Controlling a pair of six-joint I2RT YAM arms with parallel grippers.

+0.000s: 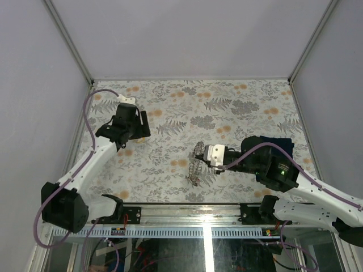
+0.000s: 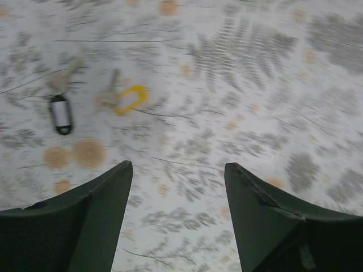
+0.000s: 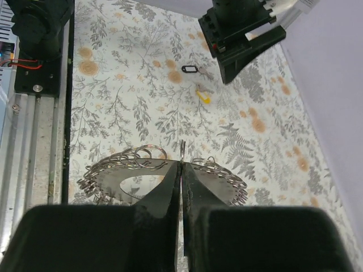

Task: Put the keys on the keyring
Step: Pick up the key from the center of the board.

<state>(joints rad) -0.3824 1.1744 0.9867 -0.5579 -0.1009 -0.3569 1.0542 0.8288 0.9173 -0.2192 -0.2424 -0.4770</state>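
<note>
Fingers of the right gripper [image 3: 181, 170] are pressed together on the keyring [image 3: 110, 170], near the front middle of the floral table [image 1: 170, 107]. Well apart, the left gripper [image 2: 178, 170] hangs wide open and holds nothing, above two keys [image 2: 60, 110], black-tagged and yellow-tagged.

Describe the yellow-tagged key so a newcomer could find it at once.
On the fern-patterned tablecloth, look just ahead of the open left gripper, away from the keyring that the right gripper clamps. Two keys lie there, apart: the yellow-tagged key carries a yellow loop tag, the other key a black-rimmed white tag.
</note>
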